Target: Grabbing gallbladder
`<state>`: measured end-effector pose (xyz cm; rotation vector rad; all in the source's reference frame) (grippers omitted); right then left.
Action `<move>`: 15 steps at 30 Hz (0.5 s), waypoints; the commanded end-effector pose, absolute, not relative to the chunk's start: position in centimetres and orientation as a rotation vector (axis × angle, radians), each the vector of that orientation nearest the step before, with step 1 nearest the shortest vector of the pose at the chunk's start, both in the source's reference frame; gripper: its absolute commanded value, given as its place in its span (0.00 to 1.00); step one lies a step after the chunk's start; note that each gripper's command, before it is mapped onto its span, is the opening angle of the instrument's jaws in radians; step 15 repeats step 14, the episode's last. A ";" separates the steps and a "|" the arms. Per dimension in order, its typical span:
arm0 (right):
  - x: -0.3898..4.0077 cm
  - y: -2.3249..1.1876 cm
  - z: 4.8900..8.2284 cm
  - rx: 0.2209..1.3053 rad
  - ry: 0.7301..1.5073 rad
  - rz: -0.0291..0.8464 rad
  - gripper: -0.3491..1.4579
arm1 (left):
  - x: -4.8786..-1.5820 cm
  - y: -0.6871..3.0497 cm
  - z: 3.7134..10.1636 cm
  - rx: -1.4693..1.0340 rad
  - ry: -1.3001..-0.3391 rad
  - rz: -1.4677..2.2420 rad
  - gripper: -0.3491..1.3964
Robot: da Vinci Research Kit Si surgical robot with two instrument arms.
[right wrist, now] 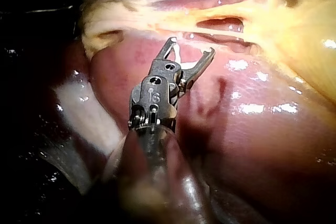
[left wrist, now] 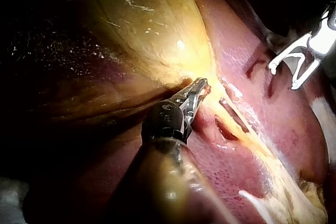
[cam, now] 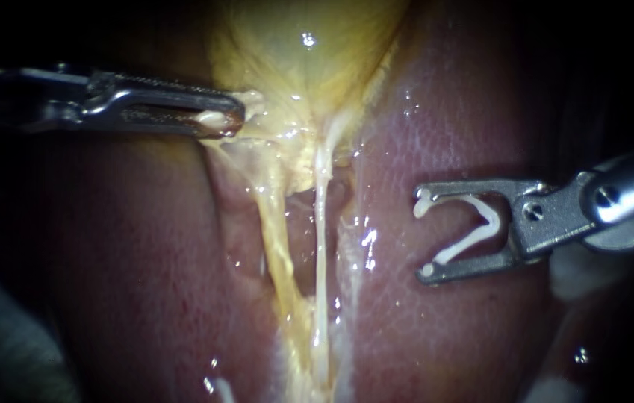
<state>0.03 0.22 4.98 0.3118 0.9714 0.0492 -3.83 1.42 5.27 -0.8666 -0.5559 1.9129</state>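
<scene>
A grip on the gallbladder [cam: 302, 52]

The left instrument [cam: 223, 119] has its jaws clamped on pale tissue at the lower edge of the yellow gallbladder (the left wrist view shows the same hold). Two pale tubes [cam: 320, 246] run down from there between folds of the liver [cam: 145, 261]. The right instrument [cam: 423, 237] hangs over the liver, apart from the tubes, its jaws spread wide with an open white clip [cam: 481, 224] seated against both.

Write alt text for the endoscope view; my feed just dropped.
The left instrument grips the lower edge of the yellow gallbladder in its pincer, upper left. The right instrument, at right, holds an open white clip in its pincer over the liver, clear of the two pale tubes running down the middle.
</scene>
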 end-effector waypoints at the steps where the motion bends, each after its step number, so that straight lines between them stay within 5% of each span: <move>1: 0.03 0.22 4.98 0.312 0.971 0.049 0.47 | -3.83 1.42 5.26 -0.869 -0.554 1.912 0.00; 15: 0.03 0.22 4.98 0.312 0.971 0.049 0.47 | -3.83 1.42 5.26 -0.871 -0.549 1.917 0.00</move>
